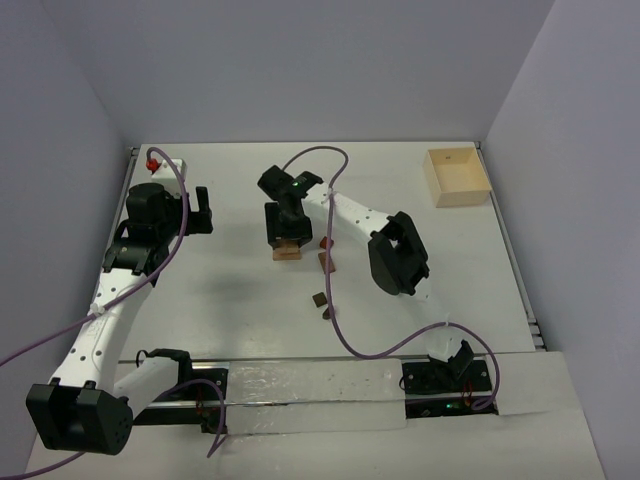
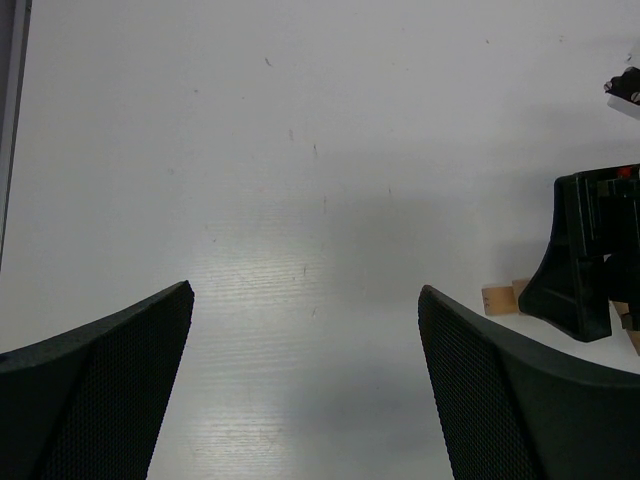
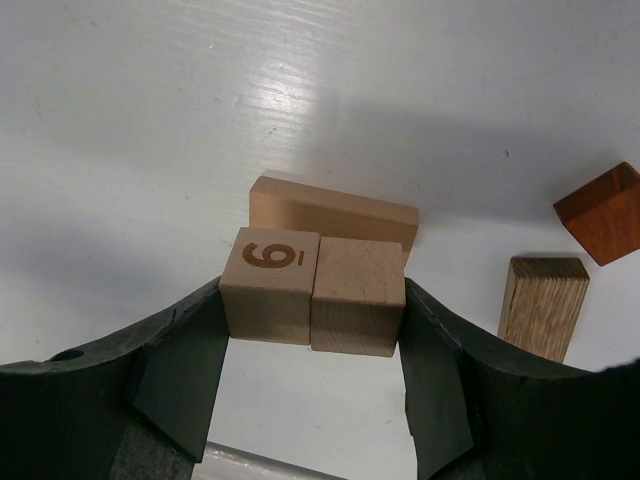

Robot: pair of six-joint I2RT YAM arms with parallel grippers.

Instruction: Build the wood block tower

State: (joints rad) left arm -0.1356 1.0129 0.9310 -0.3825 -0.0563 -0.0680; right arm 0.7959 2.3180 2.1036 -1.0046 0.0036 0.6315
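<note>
The right pincer (image 3: 312,298) is clamped on a pair of pale cubes (image 3: 345,295) held side by side, one of them stamped with a 6. They sit at the flat tan piece (image 3: 335,212) of the wood block tower, near the middle of the desk (image 1: 230,300); whether they rest on it is unclear. A reddish block (image 3: 600,212) and a grained block (image 3: 543,305) lie nearby. The left pincer (image 2: 305,292) hangs open nearer the left edge.

White arms (image 1: 100,335), black joints (image 1: 150,205), purple cables (image 1: 320,151); black pincers (image 2: 305,292) (image 3: 312,290).
</note>
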